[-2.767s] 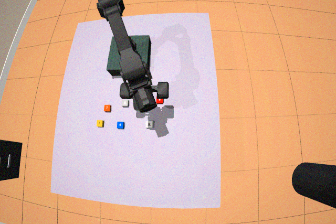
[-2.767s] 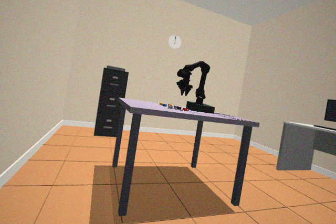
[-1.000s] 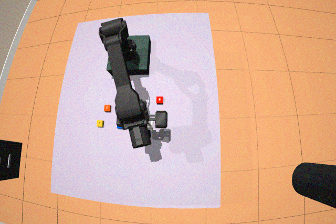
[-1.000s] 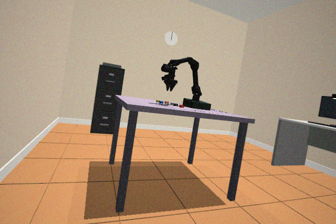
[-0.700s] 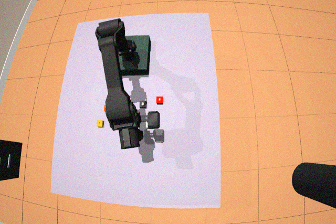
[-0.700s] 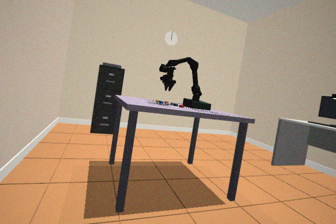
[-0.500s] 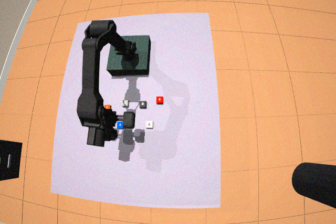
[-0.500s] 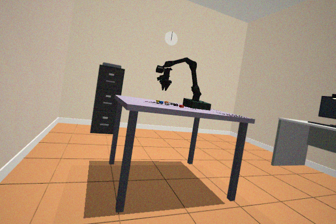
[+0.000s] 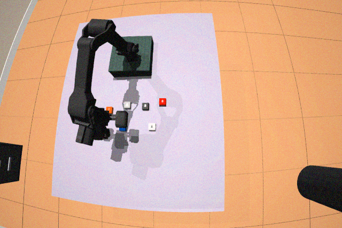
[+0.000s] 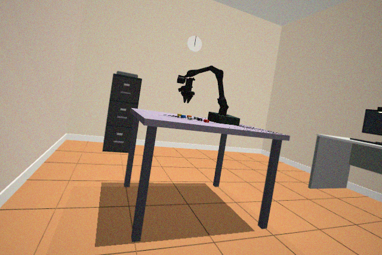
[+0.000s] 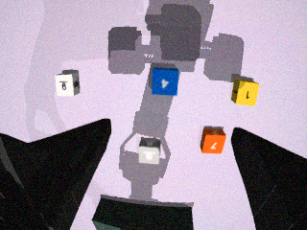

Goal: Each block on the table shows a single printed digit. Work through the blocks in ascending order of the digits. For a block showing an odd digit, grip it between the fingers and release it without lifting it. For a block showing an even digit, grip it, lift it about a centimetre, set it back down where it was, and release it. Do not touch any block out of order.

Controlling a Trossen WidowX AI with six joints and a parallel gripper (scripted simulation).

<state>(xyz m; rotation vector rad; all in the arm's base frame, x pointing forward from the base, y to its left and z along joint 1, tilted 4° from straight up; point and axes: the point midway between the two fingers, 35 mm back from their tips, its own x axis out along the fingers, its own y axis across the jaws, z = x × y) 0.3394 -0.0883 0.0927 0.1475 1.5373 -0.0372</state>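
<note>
Around the room
The cabinet (image 9: 13, 164) (image 10: 120, 113) stands against the wall (image 10: 92, 61), its three drawers stacked, a flat grey thing (image 10: 126, 74) on top. A round clock (image 10: 194, 43) hangs higher. Across the tiled floor (image 9: 262, 95) (image 10: 185, 165), a monitor (image 10: 373, 122) stands over the grey desk (image 10: 330, 162), cut off by the frame edge.

Reaches up from a dark green base (image 10: 234, 120) on the lilac bench (image 10: 215, 130), arches over, and points the open gripper (image 10: 187, 102) downward. Hangs well above small blocks, including a yellow one (image 10: 179, 115), a blue one (image 10: 183, 116) and a red one (image 10: 206, 120). Behind, against the beige wall (image 10: 160, 51), includes a black filing cabinet (image 10: 123, 113) and a round clock (image 10: 191, 45).
</note>
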